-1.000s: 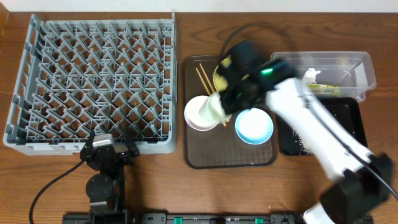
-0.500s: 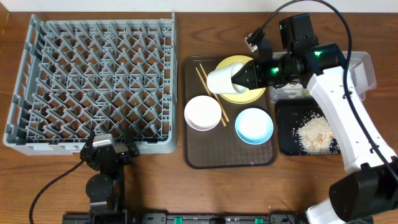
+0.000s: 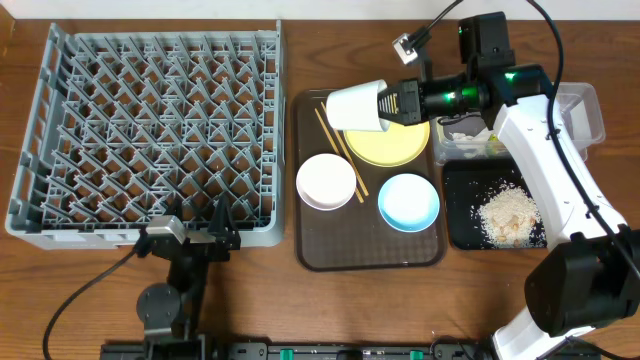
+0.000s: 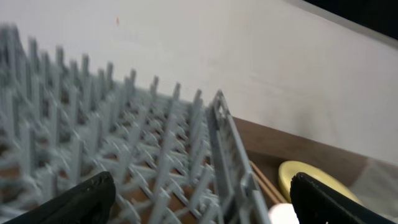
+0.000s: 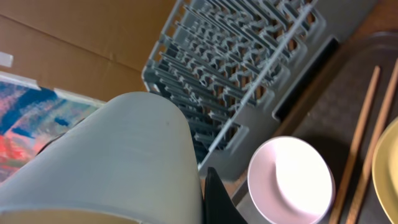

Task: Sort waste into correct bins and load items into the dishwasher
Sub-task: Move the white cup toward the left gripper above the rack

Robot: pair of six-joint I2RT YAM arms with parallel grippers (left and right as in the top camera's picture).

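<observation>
My right gripper (image 3: 388, 104) is shut on the small white cup (image 3: 354, 107) and holds it on its side above the yellow plate (image 3: 388, 147); the cup fills the lower left of the right wrist view (image 5: 118, 162). On the brown tray lie the white bowl (image 3: 326, 182), the light blue bowl (image 3: 408, 201) and two chopsticks (image 3: 340, 152). Rice crumbs (image 3: 505, 215) lie in the black tray (image 3: 460, 225). White paper scraps (image 3: 465, 130) sit in the clear tub (image 3: 580, 108); the wrapper is hidden. My left gripper (image 3: 190, 236) is open and empty by the grey rack's (image 3: 150, 120) front edge.
The brown serving tray (image 3: 370, 252) stands between the rack and the bins. The left wrist view shows the rack's right wall (image 4: 224, 143) with the plate (image 4: 311, 177) beyond it. The right arm reaches over the clear tub.
My right gripper has swung the cup away from the white bowl and up toward the tray's far edge. The same pile of crumbs still lies in the black tray. My left gripper has tilted up.
</observation>
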